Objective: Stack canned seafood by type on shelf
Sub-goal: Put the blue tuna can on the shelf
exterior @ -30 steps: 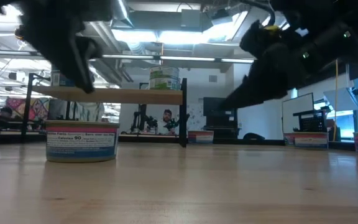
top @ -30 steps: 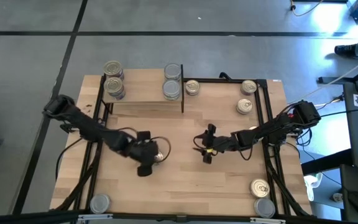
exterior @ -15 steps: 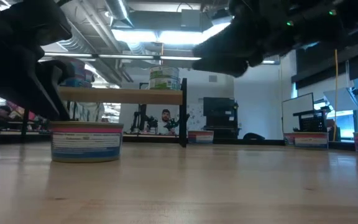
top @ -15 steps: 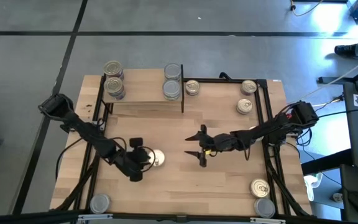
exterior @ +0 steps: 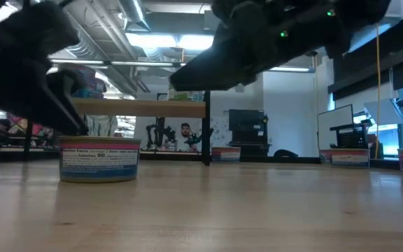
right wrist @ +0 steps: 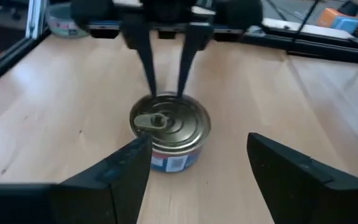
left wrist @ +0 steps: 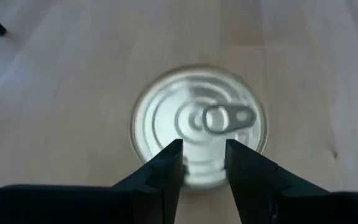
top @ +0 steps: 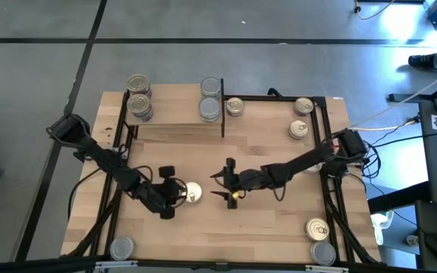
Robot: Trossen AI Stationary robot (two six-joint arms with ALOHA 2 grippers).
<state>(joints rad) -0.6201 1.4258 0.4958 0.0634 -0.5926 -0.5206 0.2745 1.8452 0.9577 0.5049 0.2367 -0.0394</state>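
— Right wrist view: where was the tin (right wrist: pixel 170 132)?

— Ahead of the right jaws (right wrist: pixel 194 168), which gaped open; left jaws (left wrist: pixel 202 163), narrowly parted, hovered over it.

— Handling?

— Probably stiff, slippery; grip its sides.

Wood surface (top: pixel 279 227): tins scattered, one mid-left (top: pixel 192 192), pairs at far-right (top: pixel 302 118) and near-right (top: pixel 319 241). Shelf (top: pixel 174 114) at back-left carries stacked tins.
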